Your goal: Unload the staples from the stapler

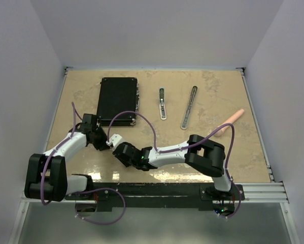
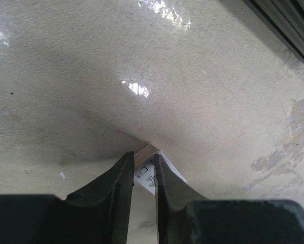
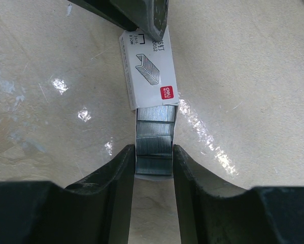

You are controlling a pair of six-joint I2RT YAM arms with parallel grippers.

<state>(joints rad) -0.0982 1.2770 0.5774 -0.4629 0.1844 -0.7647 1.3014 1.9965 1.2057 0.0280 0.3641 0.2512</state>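
The right gripper (image 3: 153, 148) pinches from both sides a stack of grey staples (image 3: 154, 133) that sticks out of a small white box (image 3: 147, 71). The left gripper (image 2: 144, 158) is closed on the other end of this box, low over the table (image 1: 217, 91). The stapler (image 1: 163, 103) lies well apart on the far side, probably as two separate bars, near a black case (image 1: 117, 100).

The small white cardboard box (image 3: 146, 71) bears a red mark and a grey drawing. The ribbed metal staple strips (image 3: 154, 140) are silvery-grey; the glossy tabletop (image 1: 217, 86) is beige with mottled marbling.
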